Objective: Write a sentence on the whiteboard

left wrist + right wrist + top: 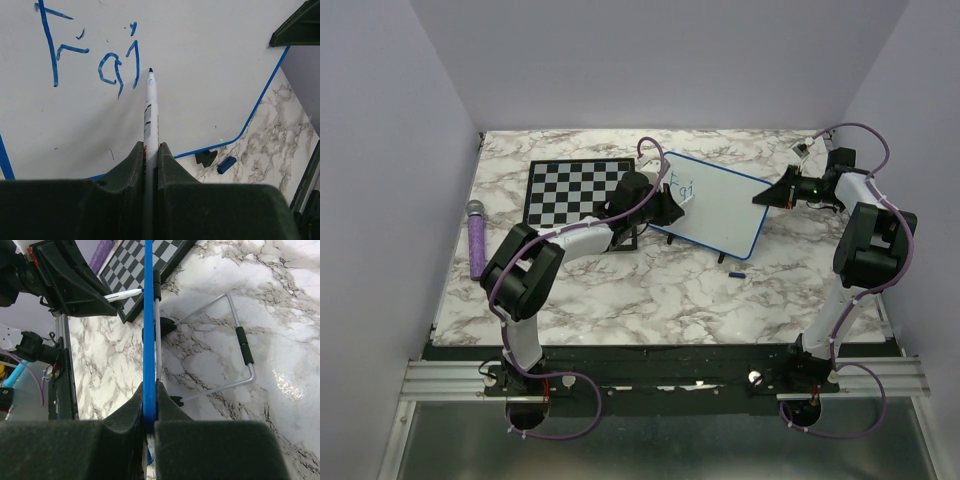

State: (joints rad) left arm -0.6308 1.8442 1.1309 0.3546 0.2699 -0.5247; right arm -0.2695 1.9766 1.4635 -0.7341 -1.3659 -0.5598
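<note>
Pinching a white marker [151, 112] in the left jaws, barrel straight out between them, dark tip aimed at the whiteboard [210, 45]. Hard to say from the wrist view whether touching the surface or just off it. Right beside that tip, to its left, in blue: the sentence [85, 55], only "Fai" written, with a dot over the last stroke.

Gripping the blue frame [148, 315] of the board edge-on in the right jaws, closed tight on its right side. Behind the board, seen from the right wrist, a wire stand [243, 347] with a black sleeve, resting on the desk [280, 295].

From overhead: whiteboard tilted, standing near the middle of the marble desk, between the two arms, with the left arm [535, 265] reaching in at its left edge. Just beside the board on the left, a black-and-white chessboard [570, 190]. Near the board's lower right corner, flat on the desk, a small blue cap [737, 272]. Well apart, by the desk's left edge, a purple cylinder [477, 240] with a grey end.
</note>
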